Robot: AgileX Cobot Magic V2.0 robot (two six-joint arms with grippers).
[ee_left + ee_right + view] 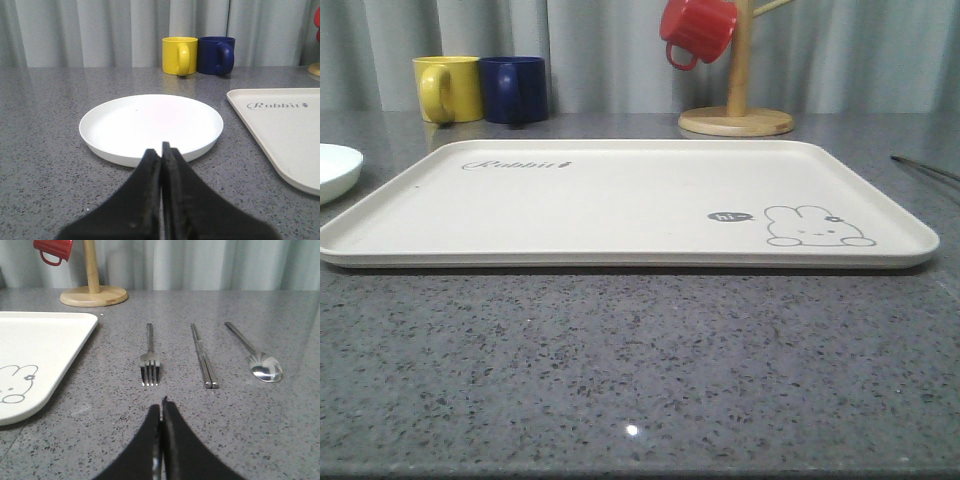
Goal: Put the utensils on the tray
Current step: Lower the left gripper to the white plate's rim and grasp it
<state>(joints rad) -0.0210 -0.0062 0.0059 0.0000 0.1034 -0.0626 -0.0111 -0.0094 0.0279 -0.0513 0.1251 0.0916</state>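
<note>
Fork (pixel 150 360), chopsticks (pixel 204 356) and spoon (pixel 256 355) are laid beside the tray (pixel 620 200), both end effectors (pixel 161 150) (pixel 162 405) pressed together, empty.

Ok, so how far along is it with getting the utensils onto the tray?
Nothing looks done yet: the tray carries no utensils. Nothing is in hand either; the right claw and the left claw are both shut with nothing between their fingers. All of it is left: the fork, the chopsticks and the spoon lie side by side on the counter beside the tray, ahead of the right claw.
</note>
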